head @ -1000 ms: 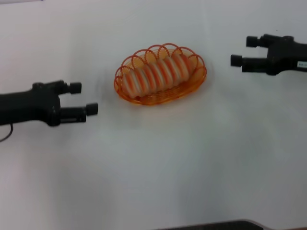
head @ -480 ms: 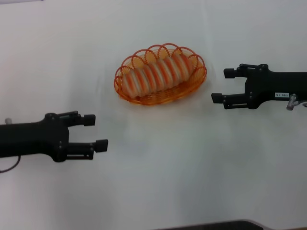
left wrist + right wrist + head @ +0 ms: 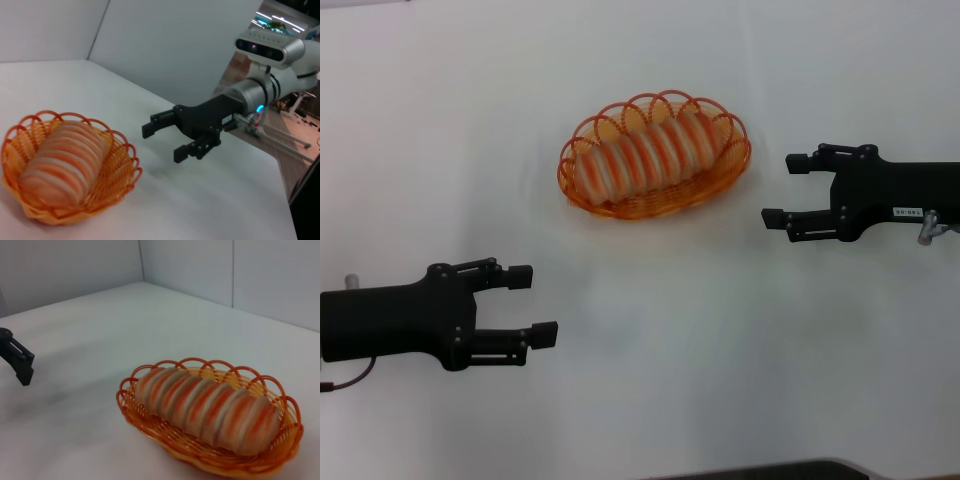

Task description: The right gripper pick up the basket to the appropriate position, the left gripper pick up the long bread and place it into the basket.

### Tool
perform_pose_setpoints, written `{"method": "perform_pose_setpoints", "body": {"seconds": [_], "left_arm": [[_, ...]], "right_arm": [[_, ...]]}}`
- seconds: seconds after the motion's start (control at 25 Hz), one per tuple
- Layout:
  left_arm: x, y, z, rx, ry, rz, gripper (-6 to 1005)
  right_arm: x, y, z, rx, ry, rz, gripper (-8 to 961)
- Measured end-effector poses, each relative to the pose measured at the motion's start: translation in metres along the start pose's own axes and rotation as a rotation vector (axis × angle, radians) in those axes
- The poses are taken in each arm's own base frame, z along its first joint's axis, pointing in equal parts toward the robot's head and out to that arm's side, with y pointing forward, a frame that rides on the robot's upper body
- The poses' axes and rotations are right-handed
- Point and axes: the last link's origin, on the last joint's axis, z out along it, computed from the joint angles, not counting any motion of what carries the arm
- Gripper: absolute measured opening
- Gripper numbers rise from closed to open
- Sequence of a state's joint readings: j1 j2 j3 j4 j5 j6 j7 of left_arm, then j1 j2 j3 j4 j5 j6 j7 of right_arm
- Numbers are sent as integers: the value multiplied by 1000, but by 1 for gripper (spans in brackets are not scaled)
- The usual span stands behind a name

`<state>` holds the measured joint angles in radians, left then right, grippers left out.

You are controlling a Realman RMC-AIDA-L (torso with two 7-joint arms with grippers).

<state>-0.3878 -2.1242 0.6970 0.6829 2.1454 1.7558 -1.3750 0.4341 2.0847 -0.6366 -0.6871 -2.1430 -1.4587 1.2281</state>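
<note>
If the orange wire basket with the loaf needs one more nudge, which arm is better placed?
Probably the right. The right gripper hangs open beside the oval orange wire basket, level with its end. The left gripper sits open, farther off. The ribbed orange-and-cream long bread already lies inside.

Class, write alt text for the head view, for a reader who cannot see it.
A long bread with orange and cream ridges lies inside an oval orange basket on a white table. The left gripper hovers nearer the camera and to the robot's left, the right gripper is beside the basket on the right; both have open fingers, empty, touching nothing.
</note>
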Motion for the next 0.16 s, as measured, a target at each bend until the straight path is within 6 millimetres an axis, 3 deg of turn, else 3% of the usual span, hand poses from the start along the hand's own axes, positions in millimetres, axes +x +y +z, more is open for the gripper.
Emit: {"method": "perform_pose_setpoints", "body": {"seconds": [0.16], "left_arm": [[-1, 1, 1, -8, -9, 4, 878]], "right_arm": [[2, 0, -1, 3, 2, -5, 891]]}}
